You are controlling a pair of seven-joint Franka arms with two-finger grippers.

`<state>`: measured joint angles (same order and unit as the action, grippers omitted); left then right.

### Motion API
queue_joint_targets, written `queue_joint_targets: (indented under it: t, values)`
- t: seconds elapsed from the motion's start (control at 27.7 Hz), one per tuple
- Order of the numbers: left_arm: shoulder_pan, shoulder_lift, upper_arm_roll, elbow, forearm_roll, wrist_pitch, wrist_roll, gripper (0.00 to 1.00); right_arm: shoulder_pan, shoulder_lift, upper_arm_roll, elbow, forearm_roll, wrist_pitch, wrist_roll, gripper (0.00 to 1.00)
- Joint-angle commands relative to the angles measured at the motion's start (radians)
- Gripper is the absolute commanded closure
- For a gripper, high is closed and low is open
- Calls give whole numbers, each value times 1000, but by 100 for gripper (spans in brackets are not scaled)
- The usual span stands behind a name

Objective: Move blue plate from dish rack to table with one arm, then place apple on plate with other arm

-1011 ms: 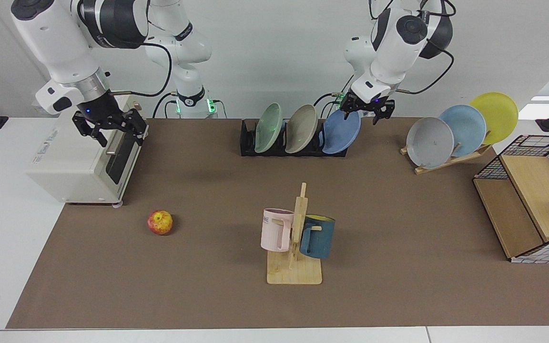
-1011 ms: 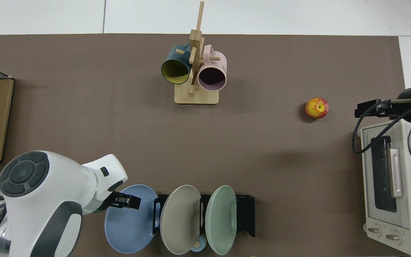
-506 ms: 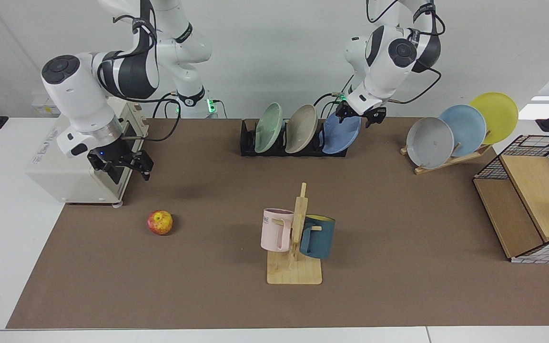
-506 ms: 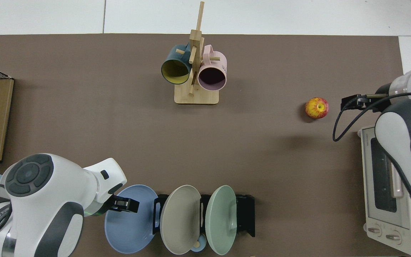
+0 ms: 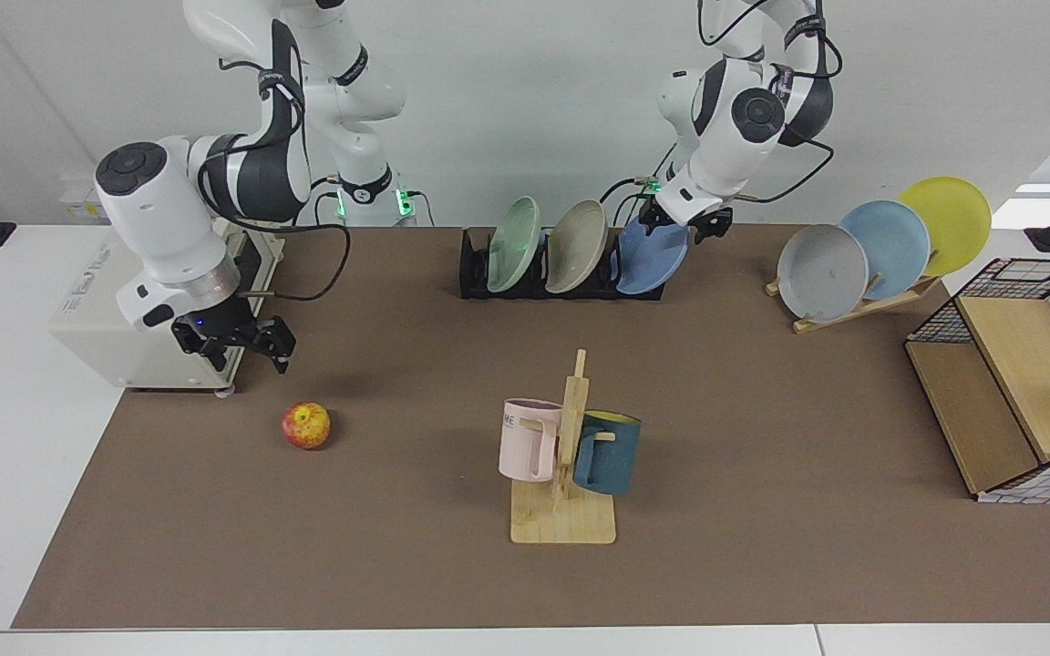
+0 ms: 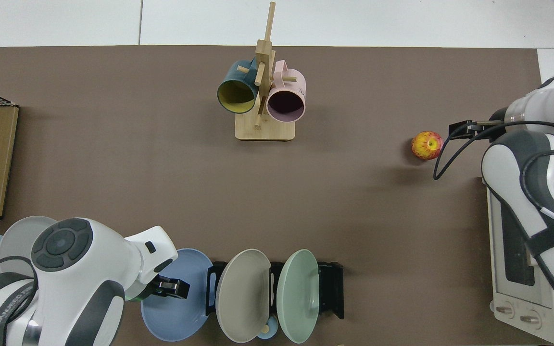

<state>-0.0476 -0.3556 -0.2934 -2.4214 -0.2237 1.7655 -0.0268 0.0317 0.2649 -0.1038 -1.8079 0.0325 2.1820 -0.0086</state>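
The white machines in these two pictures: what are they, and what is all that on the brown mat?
They are two robot arms, each ending in a two-fingered hand. One picture is taken from across the table, facing the arms; the other looks straight down.

The left hand is at the top rim of the blue plate, which stands in the black dish rack; whether it grips the plate cannot be seen. The right hand is open and empty, hovering beside the toaster oven, above and short of the apple on the mat.

A wooden stand with two mugs is also there.
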Motion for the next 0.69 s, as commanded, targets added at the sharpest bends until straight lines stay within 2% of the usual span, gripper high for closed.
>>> queue_joint_targets:
  t: [0.0, 0.29, 0.4, 0.47, 0.58, 0.65]
  values:
    - [-12, -37, -13, -31, 7, -3, -13, 6, -3, 43, 10, 12, -19, 54, 13, 0]
    - [-12, -36, -55, -25, 0, 11, -64, 8, 7, 97, 12, 15, -20, 94, 16, 0]
    - [-12, -36, -70, -24, -2, 12, -76, 15, 7, 109, 12, 15, -19, 117, 16, 0]
    - [-12, -37, -76, -22, -3, 12, -84, 22, 7, 116, 12, 15, -19, 124, 16, 0]
    - [-12, -36, -84, -19, -2, 15, -85, 45, 7, 117, 13, 15, -19, 125, 16, 0]
    - [-11, -34, -96, -18, -2, 23, -84, 56, 7, 120, 16, 19, -19, 125, 18, 0]
